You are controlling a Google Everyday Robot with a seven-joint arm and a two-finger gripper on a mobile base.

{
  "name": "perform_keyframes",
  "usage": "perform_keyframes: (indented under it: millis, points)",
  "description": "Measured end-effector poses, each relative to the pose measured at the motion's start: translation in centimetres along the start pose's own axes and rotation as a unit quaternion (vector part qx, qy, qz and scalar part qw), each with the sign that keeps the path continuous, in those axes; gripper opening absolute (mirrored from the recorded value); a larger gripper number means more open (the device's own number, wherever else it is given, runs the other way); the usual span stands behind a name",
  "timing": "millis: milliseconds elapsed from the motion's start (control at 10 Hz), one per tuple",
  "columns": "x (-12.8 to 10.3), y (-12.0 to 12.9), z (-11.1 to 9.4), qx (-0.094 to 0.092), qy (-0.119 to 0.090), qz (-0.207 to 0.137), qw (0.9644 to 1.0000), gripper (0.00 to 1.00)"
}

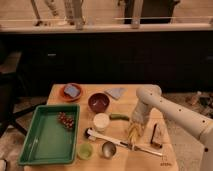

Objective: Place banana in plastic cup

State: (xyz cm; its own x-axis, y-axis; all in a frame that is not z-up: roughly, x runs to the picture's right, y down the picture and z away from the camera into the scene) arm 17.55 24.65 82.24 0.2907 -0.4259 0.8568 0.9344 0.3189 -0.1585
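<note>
The pale yellow banana [133, 133] lies on the wooden table [150, 160], right of the middle. My gripper [135, 123] hangs from the white arm [170, 112], which comes in from the right. It is right over the banana's upper end and at or very close to it. The small light-green plastic cup [85, 150] stands near the table's front edge, left of the shiny metal cup [108, 148] and well to the left of the banana.
A green tray [45, 137] holding grapes [66, 120] is at the left. There are also a white cup [101, 121], a dark red bowl [98, 102], a dark green vegetable [119, 117], a long utensil [127, 145], a brown item [157, 135], an orange plate with a blue sponge [71, 91] and a grey cloth [116, 92].
</note>
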Motion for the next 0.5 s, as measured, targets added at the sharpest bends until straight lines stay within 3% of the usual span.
perform_keyframes:
  millis: [200,400,500]
  points:
    - [-0.1,0.0,-0.2,0.003,-0.001,-0.002,1.0,0.21]
    - [-0.2,0.1,-0.9,0.004,0.004,-0.003,1.0,0.04]
    - [-0.3,0.0,-1.7,0.005,0.012,-0.004,0.9999,0.0]
